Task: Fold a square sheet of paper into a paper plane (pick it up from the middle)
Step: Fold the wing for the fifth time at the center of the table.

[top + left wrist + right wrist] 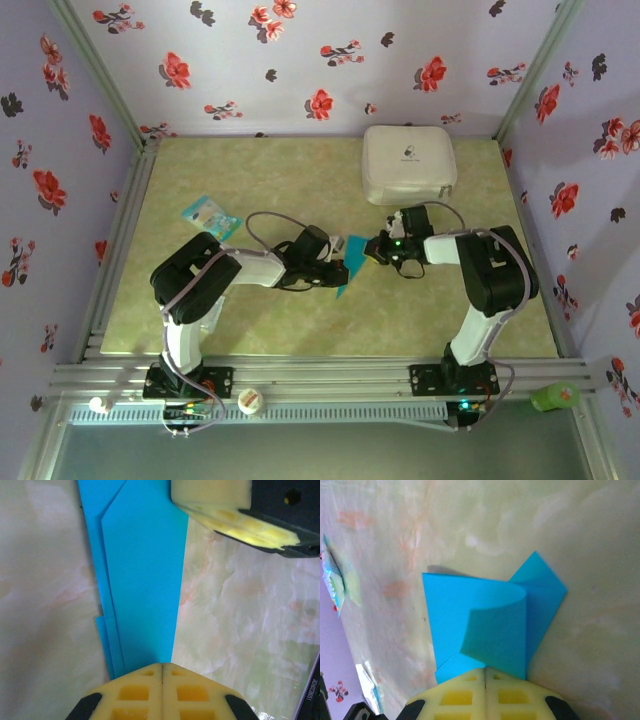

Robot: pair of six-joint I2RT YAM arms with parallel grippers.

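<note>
left gripper [338, 272] and right gripper [372, 250] meet in the middle of the table [260, 330] in the top view, tips pointing at each other from either side. the blue paper [351, 262] sits right between them, a small folded shape with a thin point hanging toward the near edge. both grippers touch it. a white case [408, 163] sits at the far side of the table, well apart from the paper, and a little pale-blue packet [205, 215] lies off to the left behind the left arm.

left wrist view: the left gripper [162, 666] has its two yellow fingers pressed tight together, no gap at all, and the narrow end of the blue paper [142, 580] runs straight into the tips, so it's pinching the paper. the paper lies flat on the marbled table [250, 630] here, and you can see a few stacked folded layers along its left edge. the right gripper's yellow finger [235, 515] pokes in at the top right, just beside the paper's far end.

right wrist view: the right gripper [485, 670] is clamped too, fingers closed on a flap of the blue paper [485, 620]. that flap curls up off the table [545, 525] and over toward the fingers, while the rest of the paper lies flat underneath with a corner sticking out to the right. the packet [332, 585] shows at the left edge, well away.
</note>
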